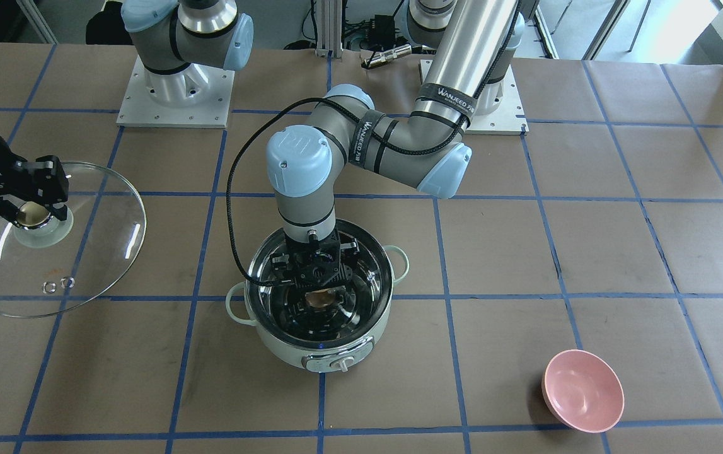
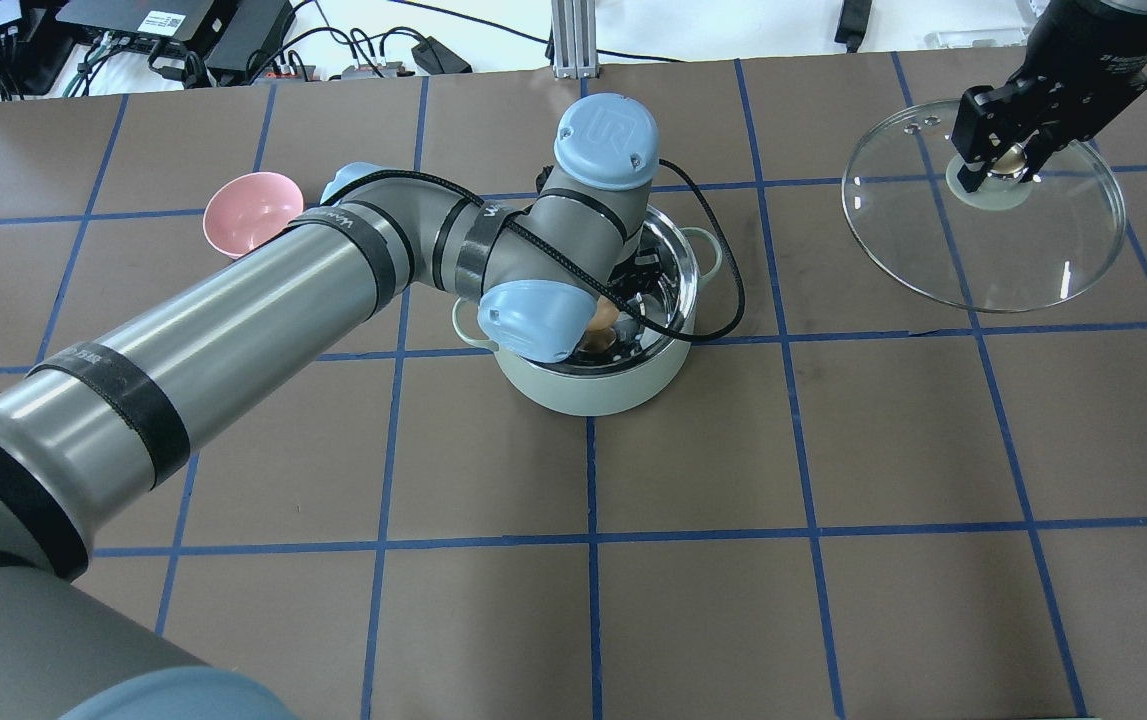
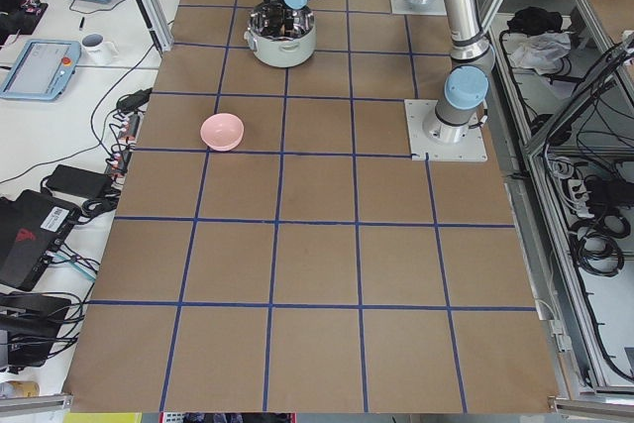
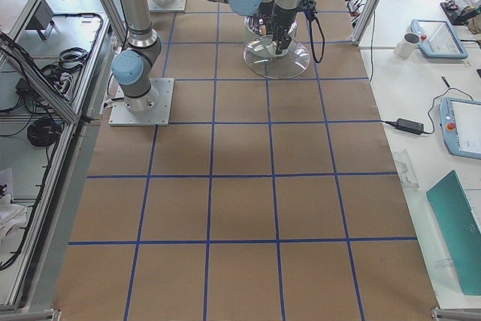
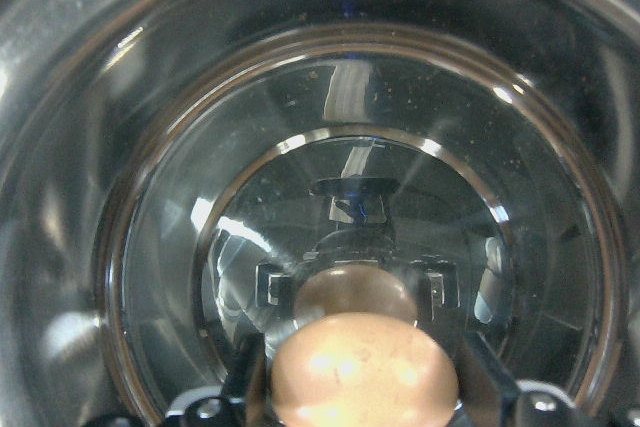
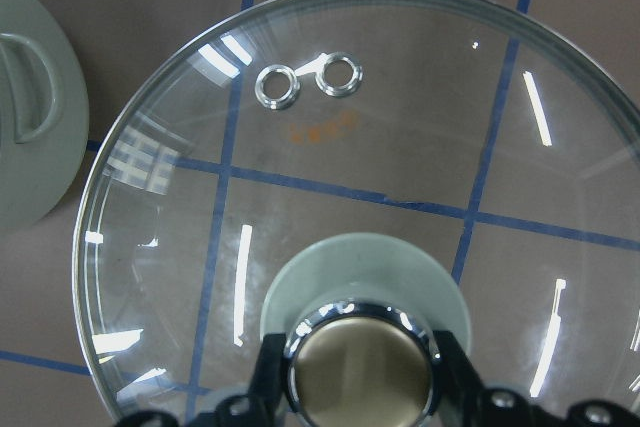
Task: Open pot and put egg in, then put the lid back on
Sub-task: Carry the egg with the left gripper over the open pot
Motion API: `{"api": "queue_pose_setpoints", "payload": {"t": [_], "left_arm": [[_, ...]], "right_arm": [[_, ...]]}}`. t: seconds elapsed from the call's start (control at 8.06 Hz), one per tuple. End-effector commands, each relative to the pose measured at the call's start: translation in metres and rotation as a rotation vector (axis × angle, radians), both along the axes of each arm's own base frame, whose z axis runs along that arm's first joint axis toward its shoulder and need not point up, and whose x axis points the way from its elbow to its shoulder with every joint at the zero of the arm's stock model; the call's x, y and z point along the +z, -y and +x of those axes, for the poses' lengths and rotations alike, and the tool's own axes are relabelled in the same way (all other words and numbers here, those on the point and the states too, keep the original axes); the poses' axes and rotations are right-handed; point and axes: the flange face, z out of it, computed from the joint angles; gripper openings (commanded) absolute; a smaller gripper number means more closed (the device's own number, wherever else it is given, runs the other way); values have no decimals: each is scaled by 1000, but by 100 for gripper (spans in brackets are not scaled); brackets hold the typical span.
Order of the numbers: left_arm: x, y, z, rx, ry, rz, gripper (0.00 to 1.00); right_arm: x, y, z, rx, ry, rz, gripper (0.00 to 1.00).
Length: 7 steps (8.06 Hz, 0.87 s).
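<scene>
Left tool [image 1: 320,294] grips egg [image 5: 362,367] inside pot [image 1: 280,347] — right tool [image 2: 1001,166] clamps lid [image 6: 400,147].

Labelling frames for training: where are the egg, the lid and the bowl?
egg [image 5: 362,372]: left wrist view, middle of its shell.
lid [image 1: 103,252]: front-facing view, clear glass between knob and rim.
bowl [image 1: 583,391]: front-facing view, pink inner surface.

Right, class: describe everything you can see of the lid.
The lid is a large round dome of clear glass; blue lines of the table show through. At its centre are a pale green base and beige knob with shiny collar; near the rim, two metal-ringed vent holes. It sits knob up, apart from the pot, with the right gripper shut on the knob. Whether it touches the table is unclear.
</scene>
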Motion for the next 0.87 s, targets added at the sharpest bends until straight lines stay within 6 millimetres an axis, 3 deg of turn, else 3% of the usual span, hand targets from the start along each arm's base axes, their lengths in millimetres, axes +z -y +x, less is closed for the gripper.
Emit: {"api": "queue_pose_setpoints", "payload": {"t": [0.0, 0.12, 0.37, 0.62, 0.74], "left_arm": [[2, 0, 0, 0, -3, -4, 78], [7, 1, 0, -2, -6, -11, 89], [39, 0, 0, -8, -29, -57, 96], [102, -13, 6, -24, -63, -121, 100], [128, -25, 19, -22, -50, -97, 100]], "right_arm": [[-1, 0, 0, -2, 0, 2, 0], [-1, 0, 0, 0, 0, 2, 0], [-2, 0, 0, -2, 0, 5, 0], [-1, -1, 0, 3, -4, 5, 0], [1, -2, 1, 3, -7, 2, 0]]}}
